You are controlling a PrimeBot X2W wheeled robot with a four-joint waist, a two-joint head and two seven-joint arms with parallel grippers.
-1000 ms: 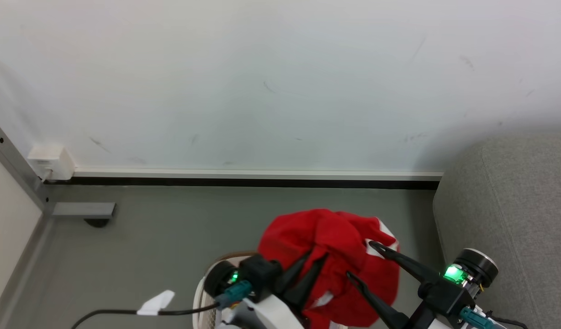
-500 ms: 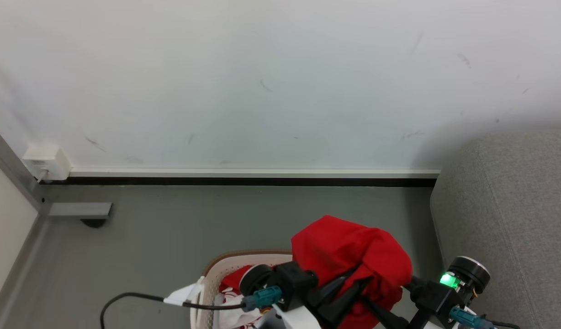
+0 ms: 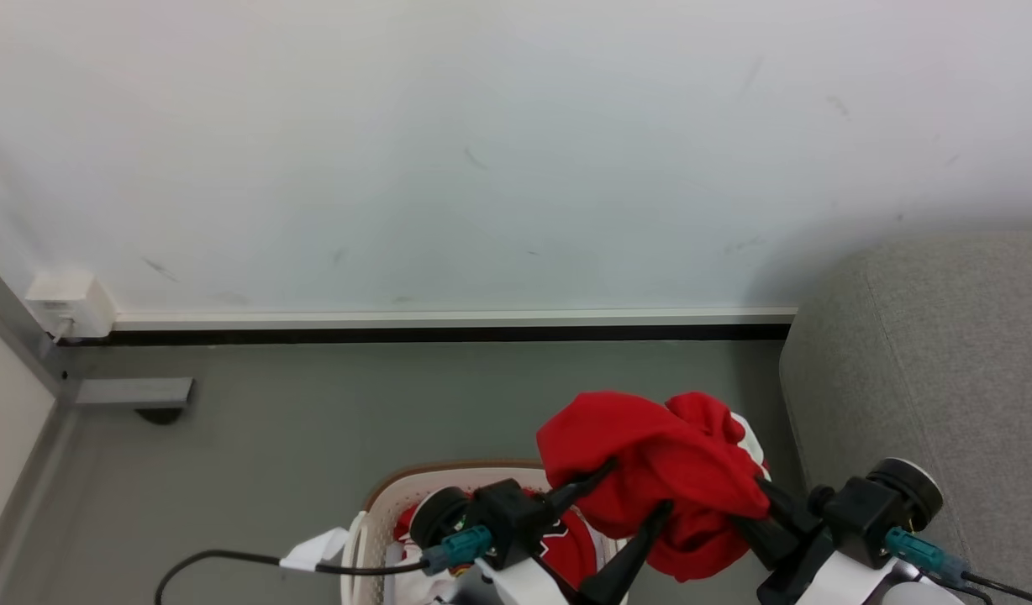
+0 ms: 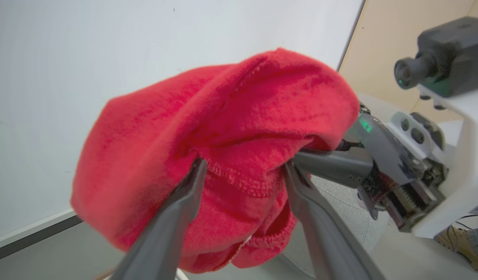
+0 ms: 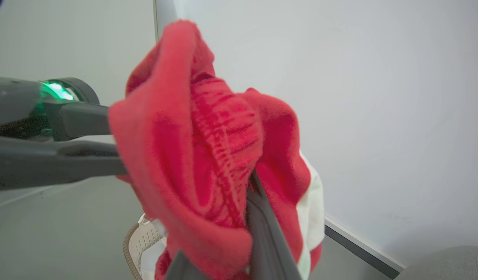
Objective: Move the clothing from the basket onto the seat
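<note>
Aloft, red clothing [image 3: 650, 470] crosswise between left pincer [image 3: 640, 485] and right pincer [image 3: 761, 512].

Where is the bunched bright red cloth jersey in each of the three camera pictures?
Head view: bright red cloth jersey, low, right of centre.
Left wrist view: jersey, centre, large.
Right wrist view: jersey, centre-left.
Shared landmark: the dark baseboard strip.
</note>
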